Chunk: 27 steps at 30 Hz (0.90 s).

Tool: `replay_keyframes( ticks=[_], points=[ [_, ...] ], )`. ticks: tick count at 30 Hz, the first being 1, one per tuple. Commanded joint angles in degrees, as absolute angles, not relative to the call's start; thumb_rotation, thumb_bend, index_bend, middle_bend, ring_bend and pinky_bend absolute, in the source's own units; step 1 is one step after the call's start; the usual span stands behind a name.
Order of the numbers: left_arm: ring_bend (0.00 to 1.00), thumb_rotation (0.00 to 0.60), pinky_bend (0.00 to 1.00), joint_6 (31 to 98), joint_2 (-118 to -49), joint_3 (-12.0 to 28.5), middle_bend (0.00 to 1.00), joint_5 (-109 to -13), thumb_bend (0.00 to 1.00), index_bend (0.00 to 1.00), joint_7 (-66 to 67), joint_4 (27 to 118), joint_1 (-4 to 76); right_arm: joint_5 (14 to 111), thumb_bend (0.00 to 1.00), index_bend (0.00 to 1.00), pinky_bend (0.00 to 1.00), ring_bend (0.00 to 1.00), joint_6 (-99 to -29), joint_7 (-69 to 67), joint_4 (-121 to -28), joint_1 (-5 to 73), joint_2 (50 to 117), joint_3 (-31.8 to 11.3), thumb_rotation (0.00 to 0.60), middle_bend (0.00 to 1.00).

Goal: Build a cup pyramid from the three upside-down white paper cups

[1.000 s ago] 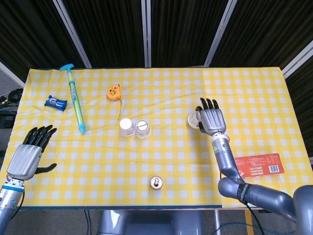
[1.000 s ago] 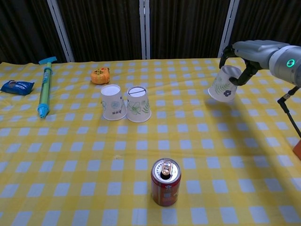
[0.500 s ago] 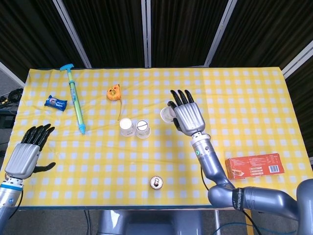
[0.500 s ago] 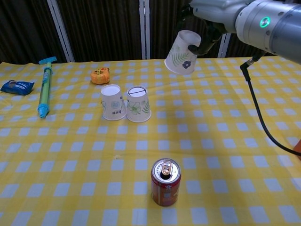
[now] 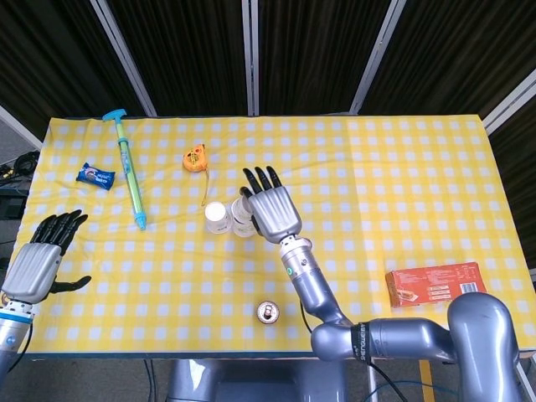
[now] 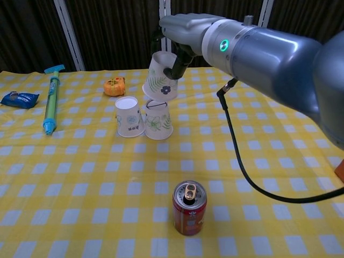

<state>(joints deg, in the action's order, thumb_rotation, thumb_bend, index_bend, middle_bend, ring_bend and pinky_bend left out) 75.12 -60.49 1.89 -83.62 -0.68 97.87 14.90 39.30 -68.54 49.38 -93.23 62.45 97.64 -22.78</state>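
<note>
Backdrop: dark curtain panels with pale metal uprights behind a worktop (image 5: 402, 167) under a yellow-and-white checked cloth.
Right hand: the right hand (image 6: 180, 33) sits upper centre in the chest view, fingers curled round a white paper cup with a leaf-and-flower print, the held cup (image 6: 160, 76); the cup is tilted, clear of the cloth.
Held cup's place: just above the right-hand cup of the pair below, its lower edge very near that cup's top; whether they touch cannot be told.
Cup pair: two upside-down white cups stand side by side and touching at frame centre, the left cup (image 6: 129, 117) and the right cup (image 6: 157, 119).
Left hand: the left hand (image 5: 40, 263) is at the lower left of the head view, fingers spread and holding nothing, above the worktop's near edge.
Near things: an orange tape measure (image 6: 114, 86) behind the cups; a red drinks can (image 6: 188, 207) upright at lower centre.
Far things: a blue-green syringe-like toy (image 5: 129, 172) and a blue snack packet (image 5: 95, 176) at upper left; a red box (image 5: 434, 284) at lower right.
</note>
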Motion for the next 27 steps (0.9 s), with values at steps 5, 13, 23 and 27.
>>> replay_keyframes(
  ticks=[5, 13, 23, 27],
  points=[
    [0.00, 0.600, 0.00, 74.7, -60.1, 1.8, 0.00, -84.0, 0.12, 0.00, -1.7, 97.8, 15.0, 38.4, 0.38, 0.41, 0.07, 0.00, -68.3, 49.2, -89.4, 64.8, 100.9, -23.6, 0.600, 0.07],
    [0.00, 0.600, 0.00, 74.3, -59.8, 2.1, 0.00, -83.5, 0.12, 0.00, -2.6, 97.6, 15.0, 37.8, 0.38, 0.41, 0.07, 0.00, -67.4, 47.9, -85.5, 66.4, 103.8, -23.9, 0.600, 0.07],
    [0.00, 0.600, 0.00, 73.5, -59.7, 2.5, 0.00, -82.5, 0.12, 0.00, -3.2, 97.3, 15.2, 37.8, 0.38, 0.41, 0.08, 0.00, -65.9, 46.4, -80.6, 68.0, 106.9, -24.3, 0.600, 0.07],
    [0.00, 0.600, 0.00, 72.9, -59.5, 2.4, 0.00, -82.3, 0.12, 0.00, -3.2, 97.3, 15.3, 38.4, 0.36, 0.40, 0.07, 0.00, -65.8, 46.0, -79.6, 68.0, 107.2, -24.1, 0.600, 0.07]
  ],
)
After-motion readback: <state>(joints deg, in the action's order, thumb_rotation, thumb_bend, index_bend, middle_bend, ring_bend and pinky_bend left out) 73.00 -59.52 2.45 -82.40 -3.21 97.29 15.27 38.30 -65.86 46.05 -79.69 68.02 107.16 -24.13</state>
